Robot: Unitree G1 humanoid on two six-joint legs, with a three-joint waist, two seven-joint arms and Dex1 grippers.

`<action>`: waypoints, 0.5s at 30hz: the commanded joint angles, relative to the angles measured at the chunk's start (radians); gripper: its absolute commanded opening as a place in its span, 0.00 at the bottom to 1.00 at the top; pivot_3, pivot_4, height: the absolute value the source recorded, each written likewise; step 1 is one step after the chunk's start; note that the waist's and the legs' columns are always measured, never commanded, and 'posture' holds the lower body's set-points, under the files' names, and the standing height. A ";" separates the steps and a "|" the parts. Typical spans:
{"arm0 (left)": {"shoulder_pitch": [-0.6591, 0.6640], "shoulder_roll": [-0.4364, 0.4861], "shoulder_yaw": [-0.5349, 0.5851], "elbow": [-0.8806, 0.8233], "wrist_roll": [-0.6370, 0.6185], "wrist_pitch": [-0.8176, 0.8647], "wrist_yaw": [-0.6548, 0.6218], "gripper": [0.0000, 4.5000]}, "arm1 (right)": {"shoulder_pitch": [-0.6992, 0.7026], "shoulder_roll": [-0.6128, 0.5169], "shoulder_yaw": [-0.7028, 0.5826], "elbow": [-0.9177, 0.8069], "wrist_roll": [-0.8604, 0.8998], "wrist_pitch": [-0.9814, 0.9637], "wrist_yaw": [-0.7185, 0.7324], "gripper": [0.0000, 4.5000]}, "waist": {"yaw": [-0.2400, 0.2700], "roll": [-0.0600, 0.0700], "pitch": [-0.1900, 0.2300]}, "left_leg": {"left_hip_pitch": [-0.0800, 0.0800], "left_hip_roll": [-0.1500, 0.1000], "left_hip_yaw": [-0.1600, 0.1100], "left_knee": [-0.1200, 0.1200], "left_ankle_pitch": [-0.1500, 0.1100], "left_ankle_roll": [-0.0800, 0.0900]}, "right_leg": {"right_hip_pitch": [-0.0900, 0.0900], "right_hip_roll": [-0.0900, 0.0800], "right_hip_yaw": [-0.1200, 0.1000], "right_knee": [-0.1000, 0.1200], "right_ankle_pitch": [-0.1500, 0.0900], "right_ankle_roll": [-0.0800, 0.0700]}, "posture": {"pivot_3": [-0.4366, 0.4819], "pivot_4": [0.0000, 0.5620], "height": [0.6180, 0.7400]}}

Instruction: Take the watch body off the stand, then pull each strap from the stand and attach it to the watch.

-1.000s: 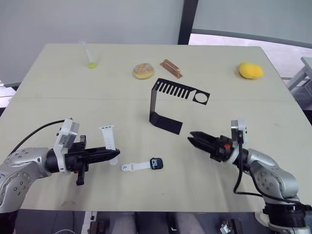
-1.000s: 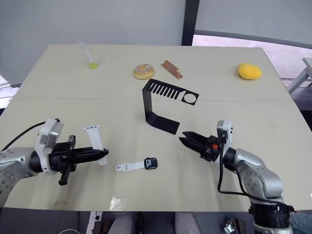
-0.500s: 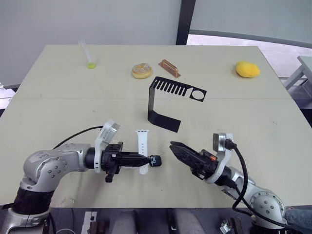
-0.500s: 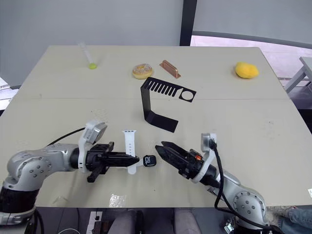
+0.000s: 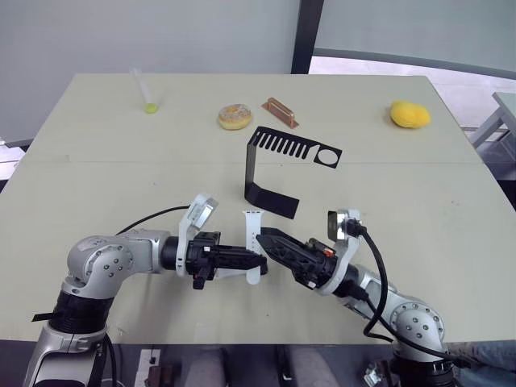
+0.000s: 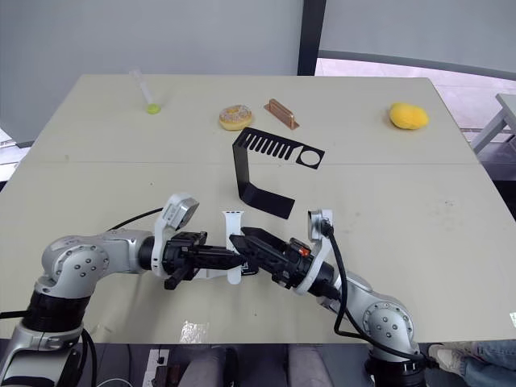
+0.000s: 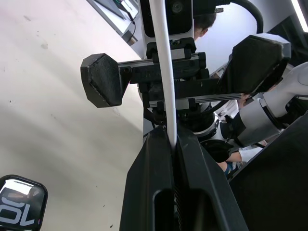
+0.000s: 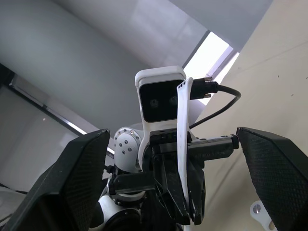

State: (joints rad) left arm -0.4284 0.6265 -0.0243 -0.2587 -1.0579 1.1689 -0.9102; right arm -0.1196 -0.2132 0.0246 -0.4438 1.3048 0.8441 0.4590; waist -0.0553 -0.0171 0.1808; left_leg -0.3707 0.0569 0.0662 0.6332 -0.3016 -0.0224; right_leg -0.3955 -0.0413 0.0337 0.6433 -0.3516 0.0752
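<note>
Left wrist view: left gripper (image 7: 171,144) has its fingers pressed together on a white strap (image 7: 163,72), which stands up from between them; the watch body (image 7: 19,207) lies on the table (image 7: 57,120) beside that gripper.
Right wrist view: right gripper (image 8: 178,159) has its fingers spread wide apart, the held strap between them.
Stand: the stand (image 5: 278,173) sits upright on the table, just behind both grippers.
Second strap: a white strap (image 6: 208,272) lies flat under the left gripper, in front of the stand.
Behind the stand: donut (image 5: 235,117) and copper-brown block (image 5: 280,111).
</note>
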 commanded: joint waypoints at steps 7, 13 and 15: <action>-0.018 -0.034 -0.009 -0.021 0.002 -0.004 0.004 0.00 | -0.051 0.029 0.006 0.020 0.004 -0.024 0.020 0.61 | 0.000 0.000 0.000 | 0.000 0.000 0.000 0.000 0.000 0.000 | 0.000 0.000 0.000 0.000 0.000 0.000 | 0.48 0.27 1.00; -0.014 -0.040 -0.007 -0.022 0.007 -0.010 0.006 0.00 | -0.049 0.032 0.007 0.023 0.004 -0.026 0.022 0.61 | 0.000 0.000 0.000 | 0.000 0.000 0.000 0.000 0.000 0.000 | 0.000 0.000 0.000 0.000 0.000 0.000 | 0.48 0.27 1.00; -0.012 -0.037 -0.009 -0.024 0.010 -0.012 0.003 0.00 | -0.046 0.033 0.005 0.024 0.002 -0.030 0.022 0.61 | 0.000 0.000 0.000 | 0.000 0.000 0.000 0.000 0.000 0.000 | 0.000 0.000 0.000 0.000 0.000 0.000 | 0.48 0.27 1.00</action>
State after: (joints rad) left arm -0.4379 0.5893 -0.0383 -0.2591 -1.0491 1.1683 -0.9046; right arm -0.1688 -0.1865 0.0333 -0.4015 1.2969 0.8260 0.4639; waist -0.0552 -0.0171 0.1808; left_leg -0.3710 0.0569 0.0662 0.6335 -0.3014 -0.0227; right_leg -0.3957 -0.0413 0.0335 0.6437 -0.3516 0.0752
